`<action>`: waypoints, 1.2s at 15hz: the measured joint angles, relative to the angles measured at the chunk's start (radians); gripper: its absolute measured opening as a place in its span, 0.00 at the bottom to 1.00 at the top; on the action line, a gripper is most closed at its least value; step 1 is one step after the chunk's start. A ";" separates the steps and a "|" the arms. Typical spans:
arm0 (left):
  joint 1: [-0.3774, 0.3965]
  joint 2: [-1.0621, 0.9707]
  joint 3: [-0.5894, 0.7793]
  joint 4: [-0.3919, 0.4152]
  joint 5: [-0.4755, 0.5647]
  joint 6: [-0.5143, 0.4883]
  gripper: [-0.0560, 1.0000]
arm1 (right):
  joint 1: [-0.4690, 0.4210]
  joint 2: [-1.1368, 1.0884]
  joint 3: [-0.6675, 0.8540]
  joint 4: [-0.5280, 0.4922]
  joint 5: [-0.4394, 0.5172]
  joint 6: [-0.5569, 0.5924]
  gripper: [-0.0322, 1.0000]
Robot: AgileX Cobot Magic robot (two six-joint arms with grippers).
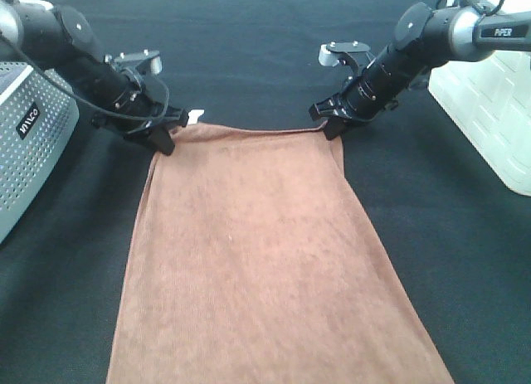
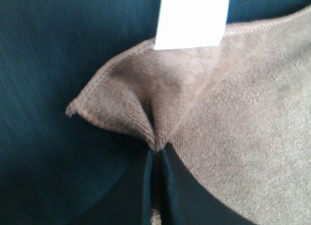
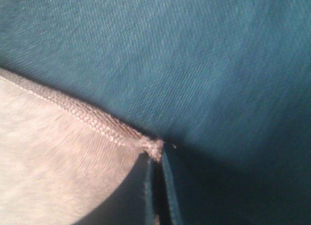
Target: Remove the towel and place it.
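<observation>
Towel (image 1: 265,251) corners are pinched, one in each claw. The left gripper (image 1: 163,140) is clenched on the corner that carries the small white tag (image 1: 195,116), which lies just beside its tips. The right gripper (image 1: 329,128) is clenched on the opposite corner, with the hem bunched right at its closed tips. From both claws the brown sheet runs away flat over the black table cloth (image 1: 249,44), and its end farthest from them passes out of view. A grey perforated basket (image 1: 29,143) sits outboard of the left claw, and a white crate (image 1: 489,102) sits outboard of the right. I'd say the grasp is made and the lift-and-carry is the step in hand. The next move, to my eye, calls for both arms to rise and travel together, with the edge between them held taut, so neither corner slips and the long trailing cloth doesn't drag or snag.
</observation>
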 joint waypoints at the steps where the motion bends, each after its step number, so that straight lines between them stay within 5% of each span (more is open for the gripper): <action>1: -0.001 0.001 -0.020 0.005 -0.001 0.017 0.06 | 0.001 0.005 -0.030 -0.020 0.000 0.000 0.03; 7: -0.005 0.002 -0.097 0.007 -0.144 0.080 0.06 | 0.004 0.005 -0.147 -0.108 -0.096 -0.001 0.03; 14: -0.026 0.004 -0.099 0.003 -0.421 0.219 0.06 | 0.006 0.006 -0.150 -0.116 -0.379 -0.015 0.03; 18: -0.043 0.005 -0.099 0.003 -0.478 0.259 0.06 | 0.006 0.006 -0.150 -0.128 -0.404 -0.096 0.03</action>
